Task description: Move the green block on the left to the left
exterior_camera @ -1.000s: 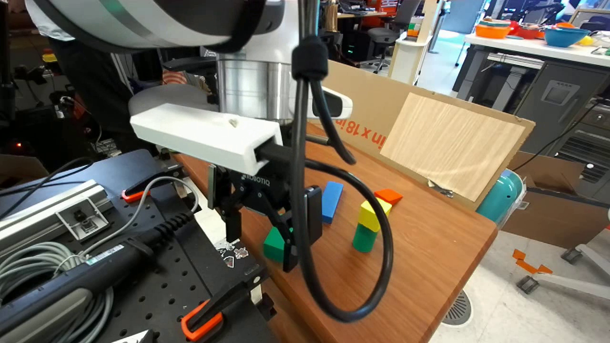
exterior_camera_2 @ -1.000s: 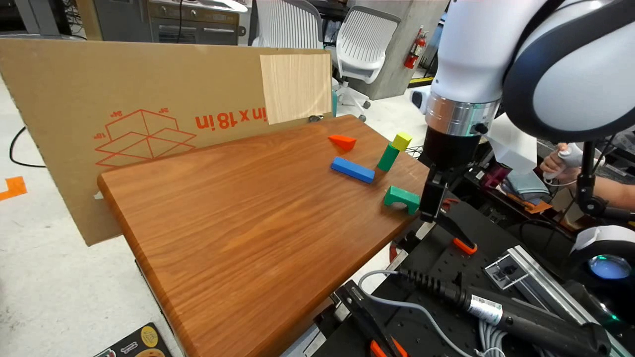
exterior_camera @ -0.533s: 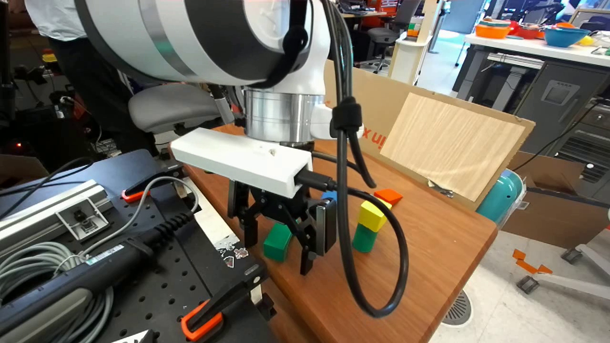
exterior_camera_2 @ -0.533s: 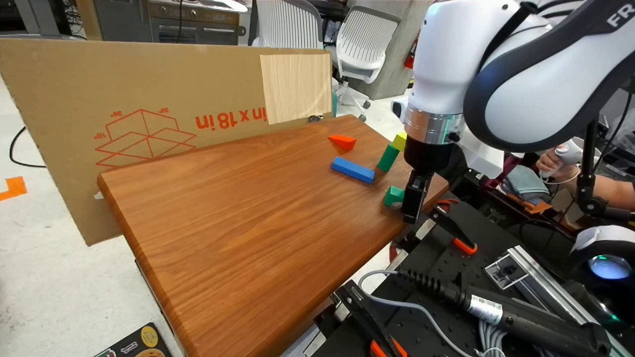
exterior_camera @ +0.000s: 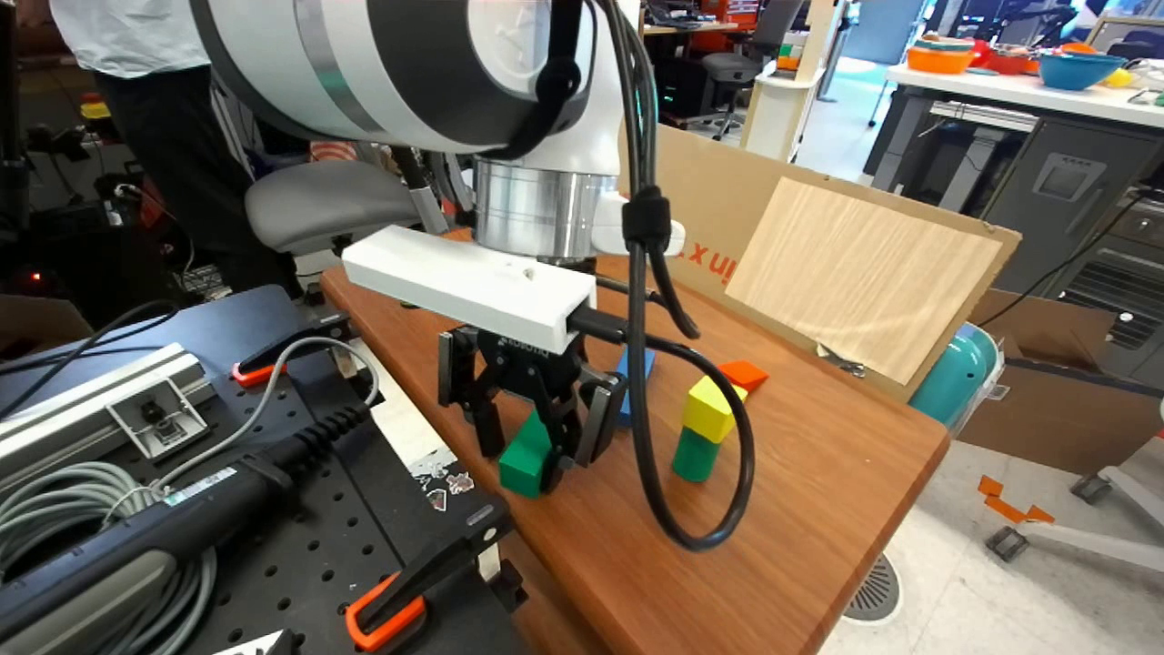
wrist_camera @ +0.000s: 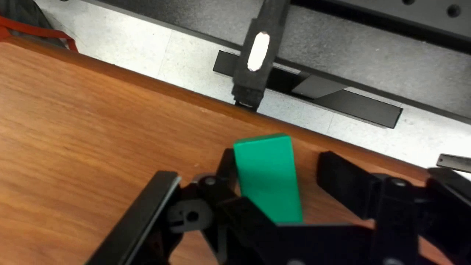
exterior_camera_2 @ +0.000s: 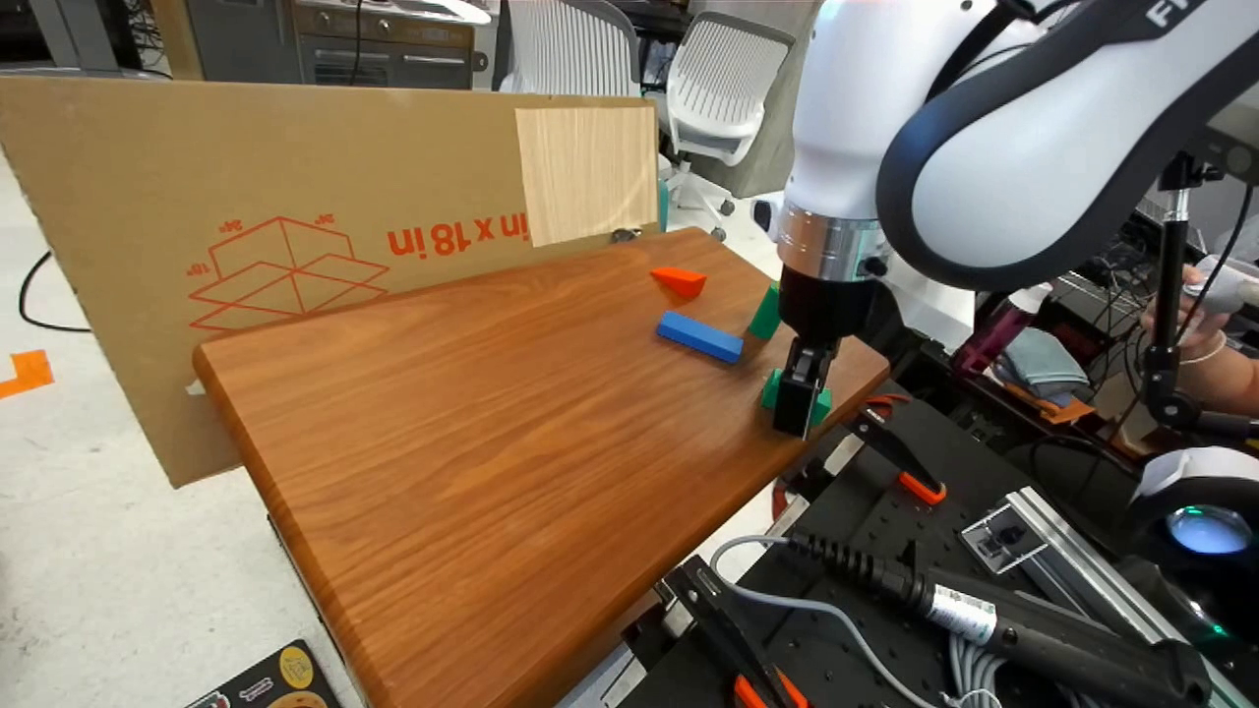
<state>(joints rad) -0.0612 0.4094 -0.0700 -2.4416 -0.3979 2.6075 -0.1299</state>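
The green block (wrist_camera: pixel 268 176) is lying on the table (wrist_camera: pixel 110 143) near its edge; the gripper (wrist_camera: pixel 280 173) is straddling it, jaws parted (a gap showing on one side). Grasping is presumably being readied; next, closing is being called for, then carrying left.

Broad room is left on the brown wooden counter (exterior_camera_2: pixel 472 442) toward the end edge farthest from the yellow-on-green block stack (exterior_camera: pixel 700 425). One side edge is walled off by tall brown cardboard (exterior_camera_2: pixel 374 187); the opposite edge is crowded by an orange-handled black clamp (exterior_camera_2: pixel 890 447). From the bright green block (wrist_camera: pixel 268 178) toward the cardboard, passage is obstructed by the oblong blue block (exterior_camera_2: pixel 698 336).
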